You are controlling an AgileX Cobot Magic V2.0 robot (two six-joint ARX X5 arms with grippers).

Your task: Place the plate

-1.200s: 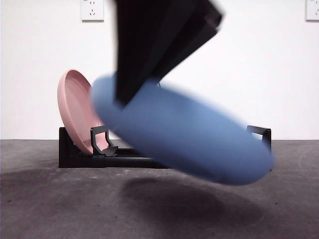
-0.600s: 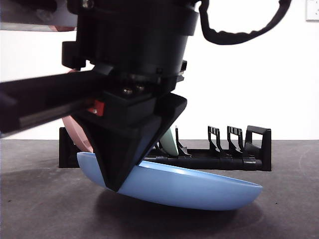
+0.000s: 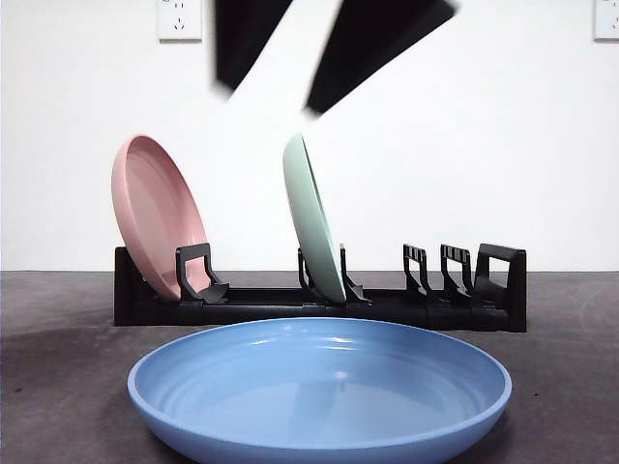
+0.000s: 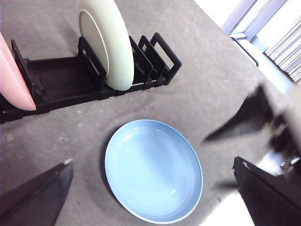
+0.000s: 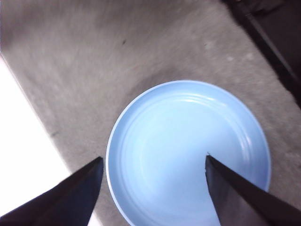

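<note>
The blue plate [image 3: 319, 387] lies flat on the dark table in front of the black rack [image 3: 387, 311], with nothing gripping it. My right gripper [image 3: 271, 97] hangs open well above it, blurred with motion. In the right wrist view the plate [image 5: 188, 150] fills the space under the open right gripper [image 5: 153, 159]. My left gripper [image 4: 151, 162] is open and empty, high over the plate [image 4: 153, 169]. The right gripper [image 4: 249, 117] also shows there as a dark blur beside the plate.
The rack [image 4: 61, 80] holds a pink plate [image 3: 155, 217] leaning at its left end and a pale green plate [image 3: 311, 217] upright in a middle slot. Several empty slots [image 3: 435, 275] stand at its right end. The table edge [image 4: 263, 61] lies beyond the rack.
The blue plate, held tilted by the gripper a second ago, came down onto the table and was let go. The gripper opened and rose to the top of the front view.
</note>
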